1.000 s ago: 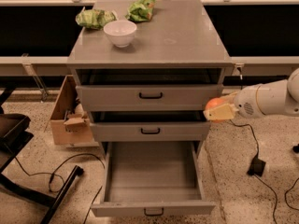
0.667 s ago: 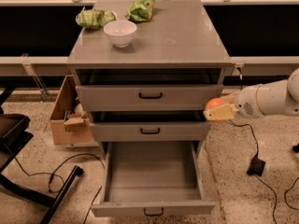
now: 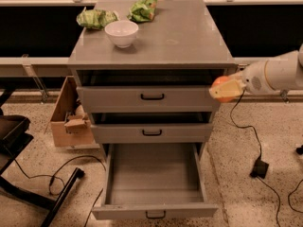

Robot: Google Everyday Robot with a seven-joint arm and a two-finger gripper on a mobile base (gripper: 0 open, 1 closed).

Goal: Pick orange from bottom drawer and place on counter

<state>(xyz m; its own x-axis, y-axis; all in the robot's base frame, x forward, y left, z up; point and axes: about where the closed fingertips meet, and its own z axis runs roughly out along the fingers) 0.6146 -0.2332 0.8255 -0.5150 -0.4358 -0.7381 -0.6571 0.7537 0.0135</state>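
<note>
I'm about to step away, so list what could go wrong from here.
The end effector holds the orange about level with the counter, beside the cabinet's right front corner; rising inward could clip the edge and knock it loose.
The bottom drawer stands pulled out; a dropped orange may land in it or roll away.
A black cable lies on the floor below the arm; the base might snag it.

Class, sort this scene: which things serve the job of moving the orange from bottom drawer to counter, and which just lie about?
Job: orange, held in the gripper right of the cabinet; open bottom drawer; counter.
Lying about: white bowl, green snack bags, cardboard box, floor cables.
</note>
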